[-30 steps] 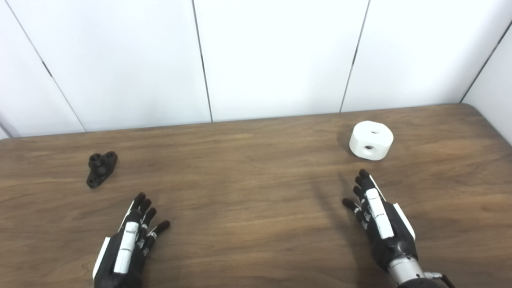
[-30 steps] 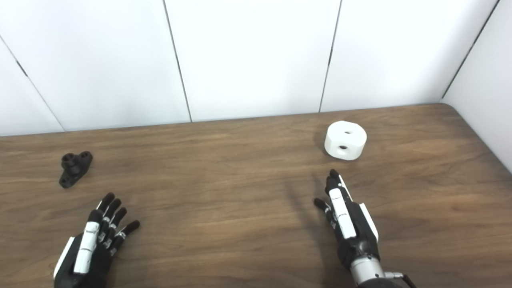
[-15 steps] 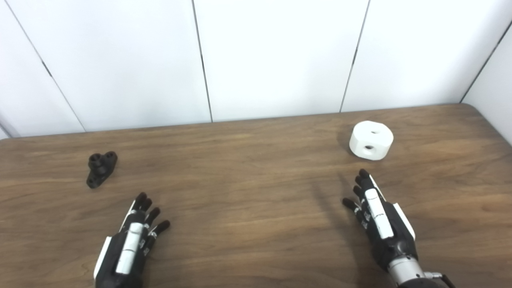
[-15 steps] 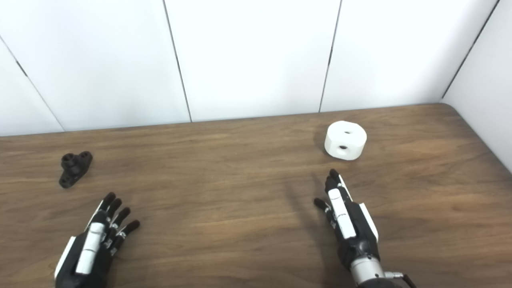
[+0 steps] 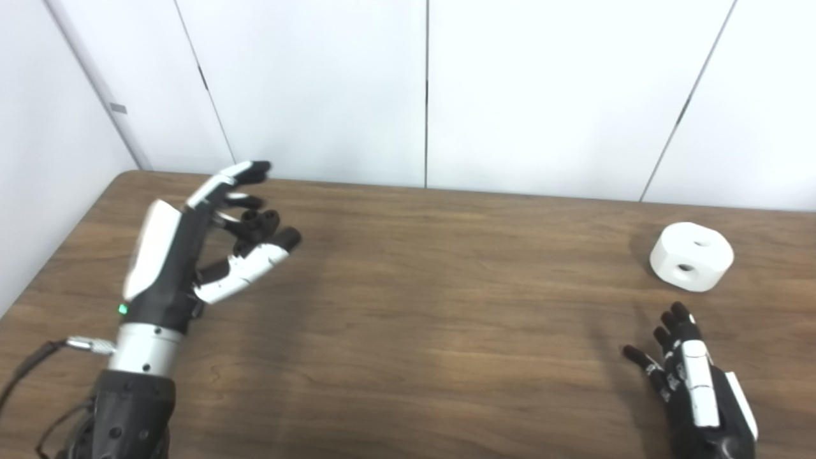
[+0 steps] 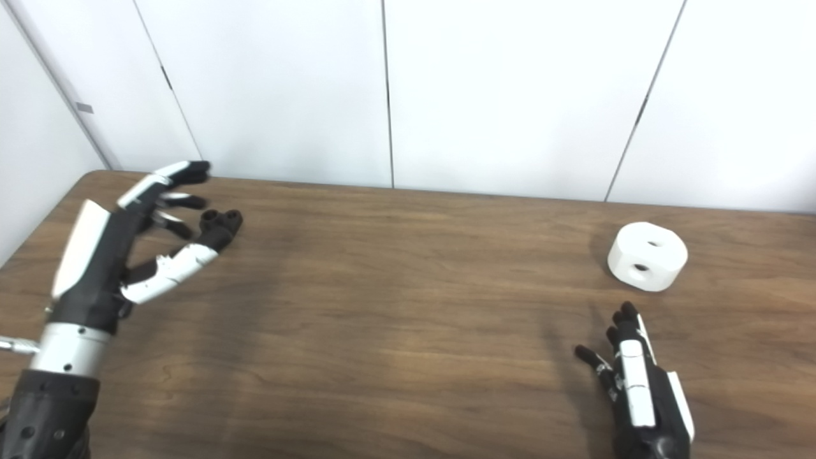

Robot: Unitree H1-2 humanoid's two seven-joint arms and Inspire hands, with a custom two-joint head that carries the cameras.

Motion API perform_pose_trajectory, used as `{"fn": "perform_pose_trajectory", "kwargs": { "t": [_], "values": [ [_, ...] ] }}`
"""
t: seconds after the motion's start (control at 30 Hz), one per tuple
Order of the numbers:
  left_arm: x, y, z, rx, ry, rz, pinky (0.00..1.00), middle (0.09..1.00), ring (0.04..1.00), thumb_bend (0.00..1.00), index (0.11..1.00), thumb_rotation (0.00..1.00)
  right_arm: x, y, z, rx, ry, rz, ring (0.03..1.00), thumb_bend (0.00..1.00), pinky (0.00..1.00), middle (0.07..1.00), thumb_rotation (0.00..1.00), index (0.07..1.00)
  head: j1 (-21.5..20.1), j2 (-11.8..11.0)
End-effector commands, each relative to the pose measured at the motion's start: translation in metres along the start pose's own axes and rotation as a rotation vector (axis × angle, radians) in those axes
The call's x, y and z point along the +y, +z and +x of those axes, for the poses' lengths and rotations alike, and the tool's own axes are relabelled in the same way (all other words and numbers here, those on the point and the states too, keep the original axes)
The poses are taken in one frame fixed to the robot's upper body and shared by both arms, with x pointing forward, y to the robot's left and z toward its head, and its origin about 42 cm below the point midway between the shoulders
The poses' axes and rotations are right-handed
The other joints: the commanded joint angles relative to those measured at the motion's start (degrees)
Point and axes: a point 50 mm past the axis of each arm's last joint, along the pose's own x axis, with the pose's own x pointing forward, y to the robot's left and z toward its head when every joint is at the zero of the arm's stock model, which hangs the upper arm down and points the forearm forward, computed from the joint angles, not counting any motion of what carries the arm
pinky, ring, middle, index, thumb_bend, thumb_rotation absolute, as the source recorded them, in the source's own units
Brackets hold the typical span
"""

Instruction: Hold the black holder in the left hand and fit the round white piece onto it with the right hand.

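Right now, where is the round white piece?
The round white piece sits on the table's far right, just beyond the right hand, untouched.

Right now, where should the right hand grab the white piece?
Probably around its curved side wall, coming from above. The white piece lies flat on the table with its holed face up, apart from the open right hand, so fingers can close across its width.

Black holder point(image 6: 220, 223) with round bosses is lying at the table's far left; squat white piece point(image 5: 691, 256), two holes showing, is sitting far right.
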Motion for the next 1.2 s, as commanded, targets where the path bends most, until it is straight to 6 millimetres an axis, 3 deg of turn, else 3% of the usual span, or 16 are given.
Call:
{"fn": "perform_pose_trajectory", "kwargs": {
  "t": [0.0, 0.1, 0.27, 0.4, 0.5, 0.63, 0.8, 1.17],
  "values": [
    [0.015, 0.000, 0.014, -0.086, 0.184, 0.198, 0.53, 0.746, 0.696, 0.78, 0.699, 0.62, -0.012, -0.016, -0.006, 0.073, 0.004, -0.013, 1.000, 0.49, 1.00, 1.000, 0.87, 1.000, 3.8, -1.5],
    [0.016, -0.010, 0.022, -0.098, 0.271, 0.286, 0.54, 0.747, 0.701, 0.76, 0.683, 0.53, -0.018, -0.017, -0.001, 0.073, 0.000, 0.009, 1.000, 0.47, 1.00, 1.000, 0.89, 1.000, 8.9, -3.5],
    [0.017, -0.022, 0.027, 0.068, 0.299, 0.372, 0.57, 0.825, 0.763, 0.78, 0.774, 0.49, -0.026, -0.020, 0.004, 0.064, -0.021, 0.018, 1.000, 0.42, 1.00, 1.000, 0.95, 1.000, 14.4, -5.5],
    [0.005, -0.042, 0.030, 0.195, 0.278, 0.364, 0.69, 0.872, 0.824, 0.82, 0.825, 0.44, -0.029, -0.022, 0.004, 0.072, -0.054, 0.005, 1.000, 0.38, 1.00, 1.000, 0.96, 1.000, 16.5, -6.6],
    [-0.002, -0.060, 0.032, 0.286, 0.250, 0.379, 0.68, 0.887, 0.842, 0.86, 0.840, 0.45, -0.031, -0.023, 0.005, 0.066, -0.059, 0.011, 1.000, 0.37, 1.00, 1.000, 0.96, 1.000, 17.4, -6.8],
    [-0.010, -0.079, 0.034, 0.409, 0.192, 0.411, 0.85, 0.960, 0.920, 0.87, 0.913, 0.52, -0.035, -0.025, 0.005, 0.059, -0.053, 0.013, 1.000, 0.41, 1.00, 1.000, 0.94, 1.000, 17.9, -6.8],
    [-0.028, -0.108, 0.038, 0.517, 0.097, 0.427, 0.98, 0.998, 0.965, 0.89, 0.953, 0.50, -0.041, -0.027, 0.004, 0.054, -0.049, 0.015, 1.000, 0.47, 1.00, 1.000, 0.89, 1.000, 17.7, -5.9],
    [-0.081, -0.130, 0.051, 0.645, -0.036, 0.345, 1.00, 1.000, 0.988, 0.92, 0.922, 0.54, -0.043, -0.025, 0.001, 0.065, -0.053, -0.003, 1.000, 0.45, 1.00, 1.000, 0.92, 1.000, 17.1, -5.5]
  ]
}}
